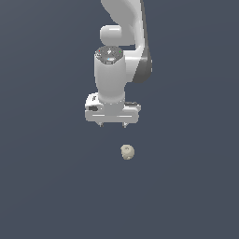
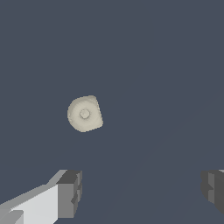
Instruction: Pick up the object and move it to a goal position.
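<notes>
The object (image 1: 127, 151) is a small cream-beige, pitted ball lying on the dark grey floor. From the wrist camera the object (image 2: 85, 114) looks rounded with one flattened side and a small central dimple. My white gripper (image 1: 112, 124) hangs above it and a little toward the exterior view's left, not touching it. Its fingers (image 2: 69, 193) stand wide apart with nothing between them, so the gripper (image 2: 142, 190) is open.
Only the flat dark grey surface (image 1: 186, 186) surrounds the ball. The white arm (image 1: 119, 46) rises behind the gripper at the top of the exterior view.
</notes>
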